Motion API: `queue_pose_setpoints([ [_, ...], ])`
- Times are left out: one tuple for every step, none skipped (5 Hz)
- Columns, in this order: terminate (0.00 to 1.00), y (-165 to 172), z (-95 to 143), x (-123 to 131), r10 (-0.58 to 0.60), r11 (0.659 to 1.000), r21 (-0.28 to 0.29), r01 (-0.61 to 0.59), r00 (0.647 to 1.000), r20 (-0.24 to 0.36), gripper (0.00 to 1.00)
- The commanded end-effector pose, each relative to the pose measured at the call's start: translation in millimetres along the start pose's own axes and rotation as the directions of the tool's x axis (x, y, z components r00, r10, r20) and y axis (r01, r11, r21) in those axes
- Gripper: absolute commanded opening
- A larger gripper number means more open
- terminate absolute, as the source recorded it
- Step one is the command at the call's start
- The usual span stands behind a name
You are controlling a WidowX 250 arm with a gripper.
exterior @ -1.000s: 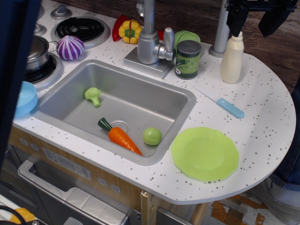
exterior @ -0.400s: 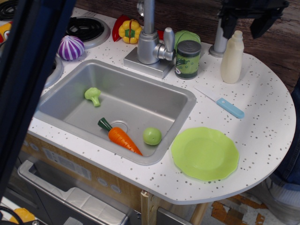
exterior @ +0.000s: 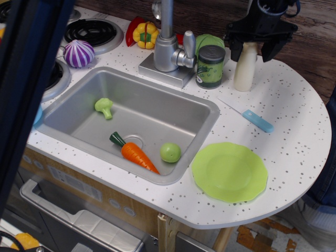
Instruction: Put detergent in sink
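Note:
The detergent (exterior: 244,71) is a cream-white bottle standing at the back right of the countertop, just right of the dark green-labelled can (exterior: 210,65). My black gripper (exterior: 252,48) has come down over its top. One finger (exterior: 235,48) is on its left and one on its right, closed on the neck and shoulder. The cap is hidden by the gripper. The sink (exterior: 173,100) is a grey metal basin to the left, holding a carrot (exterior: 135,152), a green ball (exterior: 170,152) and a broccoli piece (exterior: 104,107).
The grey faucet (exterior: 167,44) stands behind the sink, between it and the bottle. A blue-handled knife (exterior: 251,117) and a green plate (exterior: 229,171) lie to the right of the sink. A purple onion (exterior: 79,53) and stove burners are at the left. A dark blurred bar (exterior: 31,79) covers the left edge.
My gripper has come down and moved left over the bottle. The bottle has shifted left, towards the can.

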State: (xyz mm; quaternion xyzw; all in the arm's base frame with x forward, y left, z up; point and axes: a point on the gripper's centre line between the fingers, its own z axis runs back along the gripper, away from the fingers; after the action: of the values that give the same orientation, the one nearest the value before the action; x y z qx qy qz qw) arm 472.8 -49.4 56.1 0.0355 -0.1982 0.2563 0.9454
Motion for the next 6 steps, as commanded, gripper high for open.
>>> queue_pose_setpoints([
  [0.00,0.3,22.5,20.5,0.009,0.997,-0.083,-0.002,0.997,0.083,1.00],
  [0.00,1.2,20.8,21.8,0.007,0.995,-0.100,0.000,0.997,0.076,0.00],
  [0.00,1.1,22.4,21.5,0.006,0.995,-0.100,0.002,0.996,0.085,0.00],
  [0.00,3.9,36.8,23.5,-0.005,0.996,-0.091,0.011,0.998,0.070,0.00],
  [0.00,14.2,80.7,23.4,-0.045,0.999,-0.031,0.045,0.999,-0.004,0.00],
  [0.00,33.3,111.7,13.3,-0.065,0.997,0.038,0.066,0.997,-0.037,0.00],
])
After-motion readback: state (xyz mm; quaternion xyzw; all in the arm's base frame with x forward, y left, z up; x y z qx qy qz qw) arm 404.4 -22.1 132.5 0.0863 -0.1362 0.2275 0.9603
